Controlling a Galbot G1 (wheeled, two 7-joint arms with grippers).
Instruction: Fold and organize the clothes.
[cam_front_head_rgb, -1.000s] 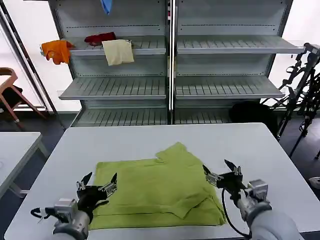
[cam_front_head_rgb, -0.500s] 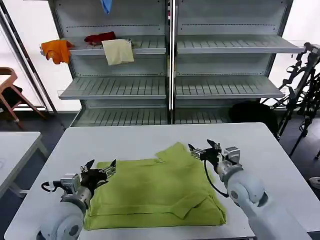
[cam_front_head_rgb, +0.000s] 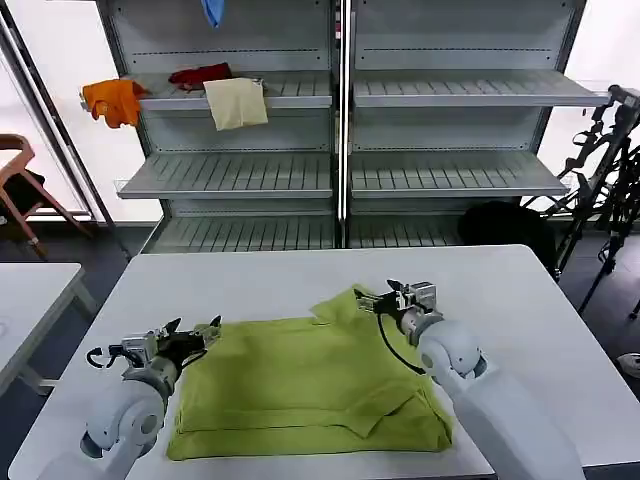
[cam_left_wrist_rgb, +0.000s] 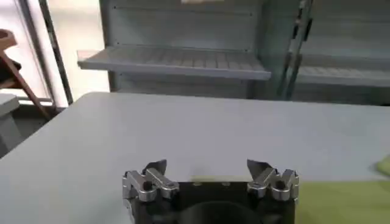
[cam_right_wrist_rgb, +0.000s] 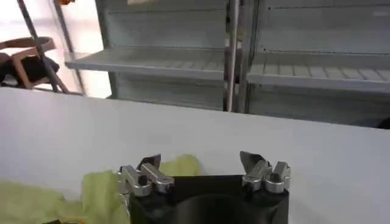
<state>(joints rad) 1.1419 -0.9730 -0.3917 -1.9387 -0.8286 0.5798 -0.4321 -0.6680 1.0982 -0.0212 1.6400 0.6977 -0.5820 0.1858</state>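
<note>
T-shirt (cam_front_head_rgb: 310, 385) lies partly folded, mid-table (cam_front_head_rgb: 300, 275). Your left gripper (cam_front_head_rgb: 190, 340) sits at its far left corner, right gripper (cam_front_head_rgb: 385, 298) at the far sleeve; both jaws wide, empty. Pinch both edges evenly before lifting.

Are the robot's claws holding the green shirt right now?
No. Both the left end effector and right end effector are open over the T-shirt.

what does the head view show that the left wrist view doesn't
Head view alone: the whole green T-shirt partly folded, the right end effector open over its far sleeve, and the orange garment and cream cloth on the shelves. Left wrist view alone: its open fingertips close up over bare table. Both: the left end effector, table, shelving, some shirt.
</note>
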